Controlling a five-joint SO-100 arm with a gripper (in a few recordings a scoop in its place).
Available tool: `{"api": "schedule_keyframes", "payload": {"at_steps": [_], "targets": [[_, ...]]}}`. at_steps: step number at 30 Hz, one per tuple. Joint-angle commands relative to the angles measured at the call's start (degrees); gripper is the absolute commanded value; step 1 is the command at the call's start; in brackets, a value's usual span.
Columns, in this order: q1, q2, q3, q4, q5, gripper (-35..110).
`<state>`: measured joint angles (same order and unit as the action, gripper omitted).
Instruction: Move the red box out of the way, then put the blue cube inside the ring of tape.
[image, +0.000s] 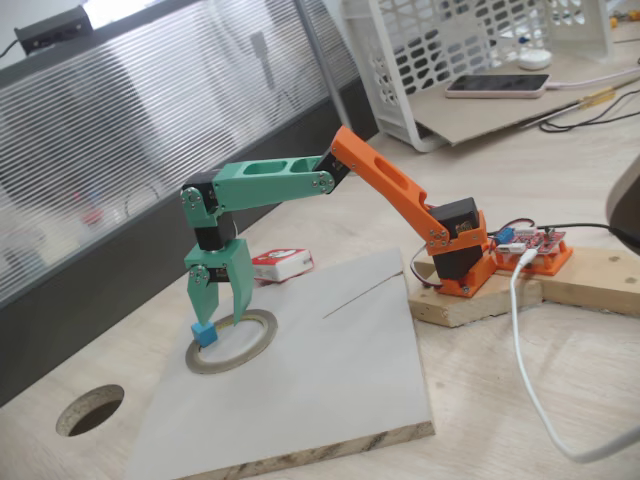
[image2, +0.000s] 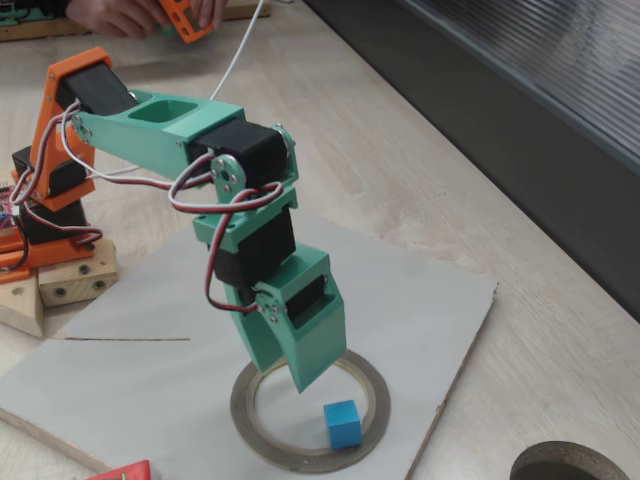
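Now the spread pincer (image2: 300, 385) hangs over the ring of tape (image2: 372, 375) holding the blue cube (image2: 342, 423); red box (image: 281, 264) behind.

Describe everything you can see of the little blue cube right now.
The tiny plain bright-blue cube looks like solid plastic, with sharp edges and no markings. It sits at the inner edge of the grey-tan tape ring, partly resting on the tape band. The green gripper hangs just above it; in a fixed view a fingertip looks close to the cube, contact unclear.
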<state>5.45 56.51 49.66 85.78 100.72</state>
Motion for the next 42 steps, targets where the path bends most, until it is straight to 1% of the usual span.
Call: {"api": "schedule_keyframes", "payload": {"at_steps": [1, 13, 16, 20, 22, 30, 31, 33, 38, 39, 42], "targets": [[0.44, 2.37, -0.79, 0.79, 0.44, 36], [0.62, 2.46, -0.79, 1.49, -0.18, 35], [0.62, 2.55, -0.88, 0.79, -0.18, 27], [0.26, 2.90, -0.97, 0.70, -0.18, 4], [0.09, 5.01, -0.97, 0.70, -0.18, -3], [0.00, 20.04, -0.09, 1.67, -0.09, 0], [0.00, 21.53, -0.09, 2.46, -0.09, 0], [0.00, 24.26, -0.09, 7.38, -0.09, 0], [-0.18, 30.85, -0.09, 29.44, -0.09, 0], [-0.26, 32.52, 0.00, 31.73, -0.18, 0], [-3.16, 39.55, 0.00, 30.06, -0.18, 0]]}}
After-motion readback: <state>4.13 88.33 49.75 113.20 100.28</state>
